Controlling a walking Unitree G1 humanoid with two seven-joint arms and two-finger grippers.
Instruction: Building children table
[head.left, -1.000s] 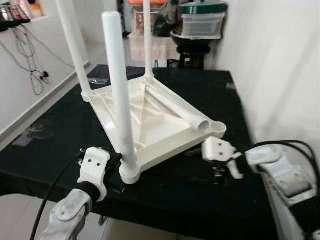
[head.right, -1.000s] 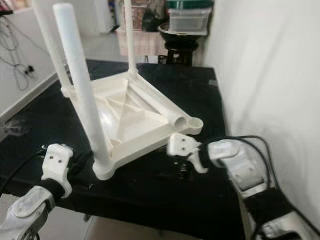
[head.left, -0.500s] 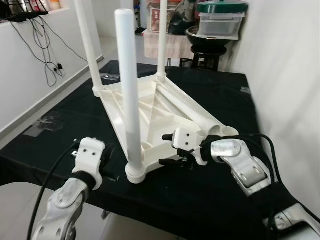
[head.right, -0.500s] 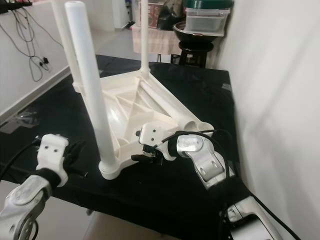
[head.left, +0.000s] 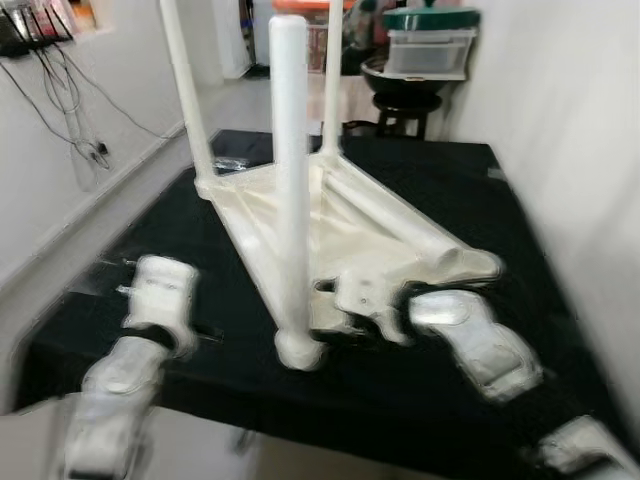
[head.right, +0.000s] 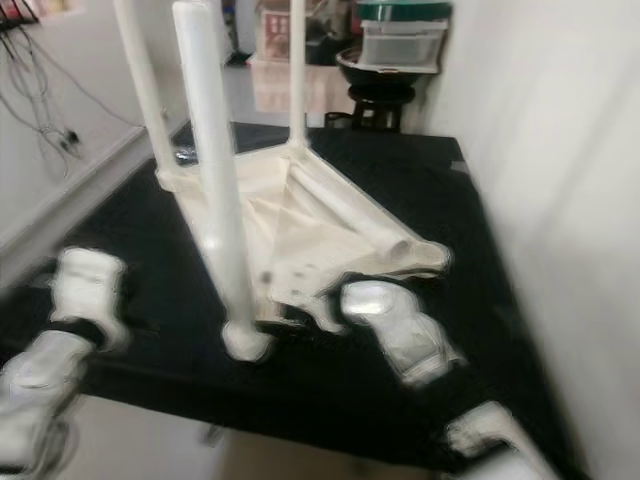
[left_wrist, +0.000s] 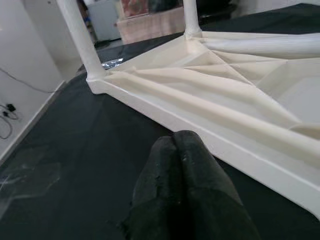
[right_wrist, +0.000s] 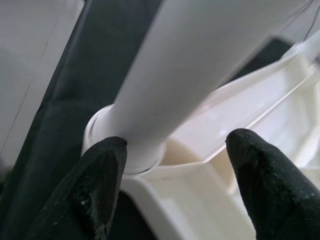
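A white children's table (head.left: 300, 215) lies upside down on a black-covered worktable (head.left: 440, 370). Three white legs stand up from its corners; the nearest leg (head.left: 292, 180) is at the front. A loose leg (head.left: 400, 215) lies across the underside, ending by the right corner. My right gripper (right_wrist: 175, 145) is open, both fingers just right of the nearest leg, not touching it. My left gripper (left_wrist: 173, 139) is shut on nothing, low over the black cloth just left of the table's frame (left_wrist: 210, 125). The eye views are blurred.
A white wall (head.left: 570, 150) runs close along the worktable's right side. A dark stool with stacked plastic bins (head.left: 425, 50) stands behind the far edge. Cables (head.left: 60, 110) hang on the left wall above open floor. The worktable's front edge (head.left: 300, 425) is just below my arms.
My right gripper has swung left from the table's right corner to the base of the nearest leg. The left arm has also moved. The camera has shifted and the picture is now blurred.
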